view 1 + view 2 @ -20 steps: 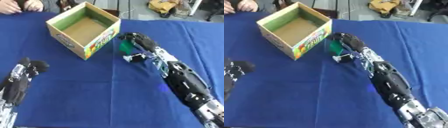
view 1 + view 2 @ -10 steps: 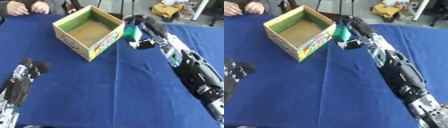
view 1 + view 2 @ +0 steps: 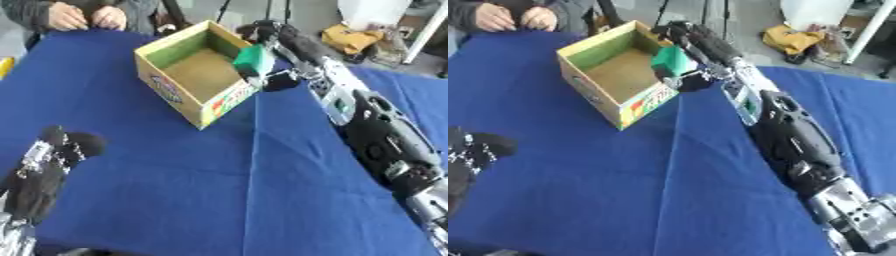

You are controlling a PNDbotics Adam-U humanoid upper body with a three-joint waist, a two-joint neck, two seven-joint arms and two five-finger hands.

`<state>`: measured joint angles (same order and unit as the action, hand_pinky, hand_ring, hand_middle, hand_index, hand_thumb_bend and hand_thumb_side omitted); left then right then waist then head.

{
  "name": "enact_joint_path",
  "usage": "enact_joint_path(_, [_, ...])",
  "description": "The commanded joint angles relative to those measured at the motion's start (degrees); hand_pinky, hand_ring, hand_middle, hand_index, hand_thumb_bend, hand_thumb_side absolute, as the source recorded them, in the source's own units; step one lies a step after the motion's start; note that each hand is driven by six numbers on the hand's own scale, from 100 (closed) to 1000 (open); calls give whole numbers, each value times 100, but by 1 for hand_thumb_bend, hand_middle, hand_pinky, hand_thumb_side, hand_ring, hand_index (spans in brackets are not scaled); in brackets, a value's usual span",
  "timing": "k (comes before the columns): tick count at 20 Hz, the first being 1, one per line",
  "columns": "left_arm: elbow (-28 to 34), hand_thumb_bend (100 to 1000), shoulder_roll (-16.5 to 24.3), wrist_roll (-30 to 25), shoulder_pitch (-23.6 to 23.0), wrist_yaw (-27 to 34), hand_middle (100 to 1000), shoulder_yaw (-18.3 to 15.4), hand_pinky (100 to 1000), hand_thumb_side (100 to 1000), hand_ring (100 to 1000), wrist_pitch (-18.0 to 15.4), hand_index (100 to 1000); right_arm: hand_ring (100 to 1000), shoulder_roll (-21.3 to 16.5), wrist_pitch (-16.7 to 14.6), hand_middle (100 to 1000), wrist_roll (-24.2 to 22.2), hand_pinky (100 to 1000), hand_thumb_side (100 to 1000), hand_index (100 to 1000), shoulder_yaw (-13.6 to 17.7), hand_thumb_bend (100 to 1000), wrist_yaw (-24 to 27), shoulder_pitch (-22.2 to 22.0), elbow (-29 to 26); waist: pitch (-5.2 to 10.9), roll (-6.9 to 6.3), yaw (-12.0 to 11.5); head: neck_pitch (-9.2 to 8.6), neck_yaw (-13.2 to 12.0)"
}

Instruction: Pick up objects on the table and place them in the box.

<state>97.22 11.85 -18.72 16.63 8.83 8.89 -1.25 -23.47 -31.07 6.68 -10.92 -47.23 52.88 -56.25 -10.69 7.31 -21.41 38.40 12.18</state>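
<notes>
- The small green block-shaped object (image 3: 255,60) was off the worktop, held up at the near right corner of the open cardboard box (image 3: 175,90), over the rim and partly over the cavity.
- The right hand (image 3: 278,41) reached in from the near right side; its fingers (image 3: 677,36) were curled round the green object from above and behind, so the object hung on the box side of the hand, toward the robot's left.
- No long axis could be made out on the object; it looked roughly as wide as tall.
- Judged from this, the release turned on one thing: the object lay just inside the corner rather than over the middle, so a little more travel to the left, toward the box centre, would make the drop safer; letting go here risked it catching the rim.
- The box stood askew on the blue cloth-covered worktop (image 3: 219,190), top open, green lining on the inner walls and a bare brown floor; nothing showed inside it.
- The left hand (image 3: 51,160) lay idle near the lower left corner, well apart from the box, fingers relaxed and holding nothing.
- No other loose object showed on the worktop.
</notes>
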Motion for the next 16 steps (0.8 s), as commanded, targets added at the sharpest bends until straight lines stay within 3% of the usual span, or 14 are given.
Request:
enact_joint_path(1, [150,253,-23,-90,154,60,610,82,821,1000,772,18,689,539,-223,24,704,33,656,186,893,104,262,-77,155,0,59,-31,-91,-127,189])
enact_joint_path(11, [217,249,-85,-232,344,144,610,212,822,1000,773,41,689,577,-198,-48,723,151,671,253,897,306,184,-659,155,920,-38,-26,-625,-321,647])
enact_joint_path(12, [220,249,-87,-237,349,147,610,215,822,1000,773,43,689,616,-188,-72,742,166,681,272,899,323,170,-724,157,1001,-50,-26,-652,-331,661])
enact_joint_path(16, [226,249,-91,-241,362,152,610,211,822,1000,773,47,689,954,-150,-205,862,194,822,315,908,354,113,-862,179,1145,-88,-33,-668,-340,692])
